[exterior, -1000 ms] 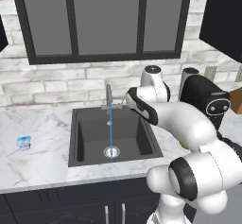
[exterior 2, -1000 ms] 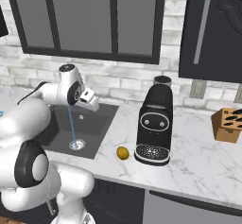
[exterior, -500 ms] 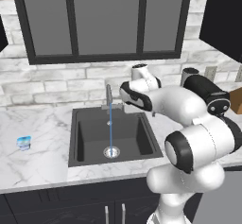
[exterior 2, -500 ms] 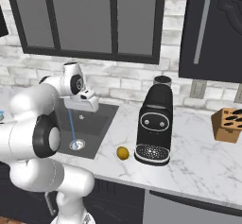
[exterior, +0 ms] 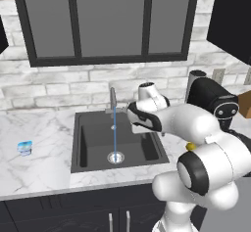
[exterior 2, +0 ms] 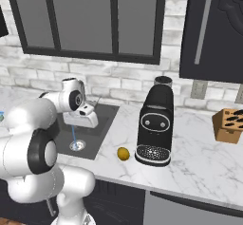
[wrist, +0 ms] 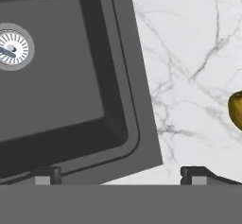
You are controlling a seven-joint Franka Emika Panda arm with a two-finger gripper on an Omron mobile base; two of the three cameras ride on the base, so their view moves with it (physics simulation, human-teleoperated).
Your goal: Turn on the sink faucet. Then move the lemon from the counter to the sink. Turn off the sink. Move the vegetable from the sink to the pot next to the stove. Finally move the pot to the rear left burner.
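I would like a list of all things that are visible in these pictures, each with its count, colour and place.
sink: one, dark grey, set in the counter.
drain ring: one, silver, on the sink floor.
sink faucet: one, grey, behind the sink; a blue water stream falls to the drain.
counter: one, white marble with grey veins, around the sink.
lemon: one, yellow, on the counter between sink and coffee machine.
cup: one, blue and white, on the counter left of the sink.
coffee machine: one, black, on the counter right of the lemon.
knife block: one, brown, far right on the counter.
end effector: one, white with dark tips, open, above the sink's right part.
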